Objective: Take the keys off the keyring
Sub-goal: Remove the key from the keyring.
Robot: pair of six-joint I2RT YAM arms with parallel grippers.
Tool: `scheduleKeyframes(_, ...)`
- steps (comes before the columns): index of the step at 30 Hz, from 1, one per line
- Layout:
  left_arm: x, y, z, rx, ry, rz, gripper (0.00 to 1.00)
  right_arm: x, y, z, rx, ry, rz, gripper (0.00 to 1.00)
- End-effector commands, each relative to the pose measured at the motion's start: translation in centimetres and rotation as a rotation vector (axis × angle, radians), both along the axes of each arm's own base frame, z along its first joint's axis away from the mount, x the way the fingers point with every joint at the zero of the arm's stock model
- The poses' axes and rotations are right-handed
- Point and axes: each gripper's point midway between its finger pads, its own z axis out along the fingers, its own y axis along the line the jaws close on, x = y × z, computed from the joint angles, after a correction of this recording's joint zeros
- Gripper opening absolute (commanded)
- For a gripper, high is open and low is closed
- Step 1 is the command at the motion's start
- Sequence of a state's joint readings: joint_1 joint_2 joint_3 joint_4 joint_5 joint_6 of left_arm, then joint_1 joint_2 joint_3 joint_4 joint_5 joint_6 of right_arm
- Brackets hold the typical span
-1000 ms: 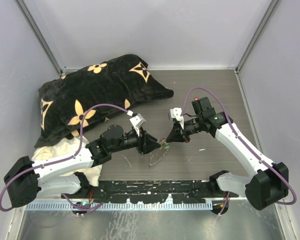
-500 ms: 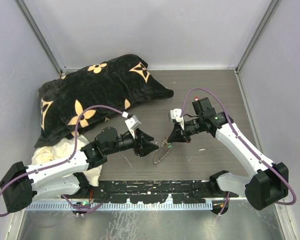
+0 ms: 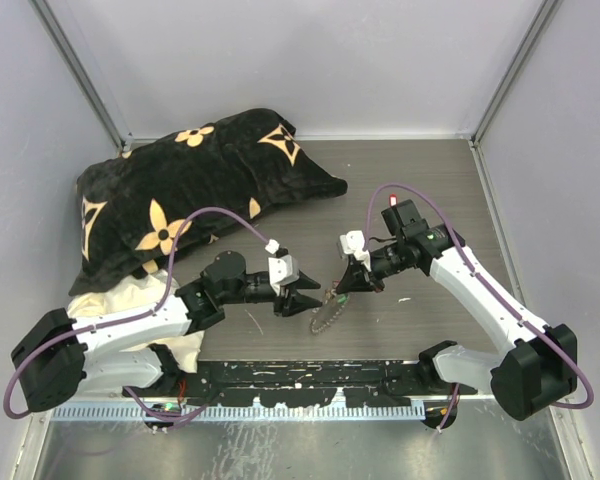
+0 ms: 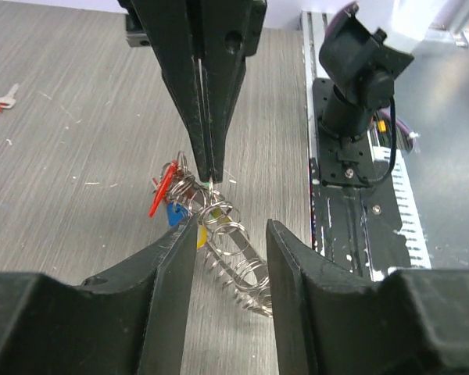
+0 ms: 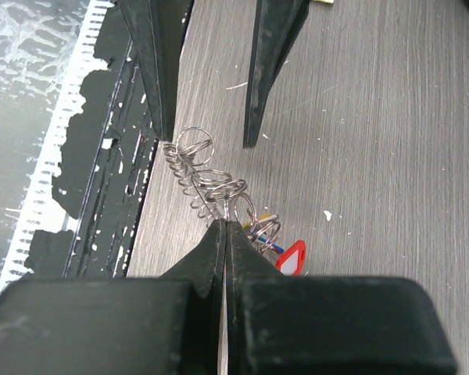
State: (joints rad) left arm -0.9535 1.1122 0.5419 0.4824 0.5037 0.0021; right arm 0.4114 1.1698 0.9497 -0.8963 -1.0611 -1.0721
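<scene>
- a black pillow point(image 3: 195, 185) with tan flower shapes lay at the far left of the table point(image 3: 420, 180), and pale walls point(image 3: 310, 60) closed in the table's sides and back.
- a cream cloth point(image 3: 105, 300) showed below the pillow, partly covered by it and by the left arm, so its full shape could not be made out.
- the left gripper point(image 3: 305, 298) reached toward the middle of the table with its fingers point(image 4: 168, 273) released and spread apart; they stood on either side of the lower end of the keyring point(image 4: 234, 258), and no contact with it could be seen.
- the keyring was a silvery wire coil at the table's centre near the front rail point(image 3: 310, 378), running as a stretched diagonal line between the two grippers.
- the keys point(image 4: 164, 195) bunched at the coil's upper end, just beside the right gripper's tips. red, blue and yellowish heads showed, but they overlapped, so their number could not be told. from above they were only a tiny speck of colour.
- the right gripper point(image 5: 225, 226) was clenched tight on a loop of the coil next to the keys, pinching the wire between its tips.
- in the left wrist view, a loose key point(image 4: 1, 99) with a red head lay apart on the table, cut off by the picture's left edge.
</scene>
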Motion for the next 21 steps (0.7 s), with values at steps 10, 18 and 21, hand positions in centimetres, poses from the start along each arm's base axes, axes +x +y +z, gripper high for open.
scheduleKeyframes(10, 0.9, -2.2, 2.2, -0.065, -0.152, -0.074, 0.36, -1.7, 0.7, 0.8, 0.101, -0.066, 0.132, 0.01)
scheduleKeyframes(18, 0.7, -2.5, 1.5, -0.052, -0.129, -0.094, 0.32, -1.8, 0.7, 0.8, 0.106, -0.063, 0.139, 0.01)
scheduleKeyframes(21, 0.7, -2.6, 1.2, -0.045, -0.121, -0.101, 0.32, -1.8, 0.7, 0.8, 0.109, -0.062, 0.141, 0.01)
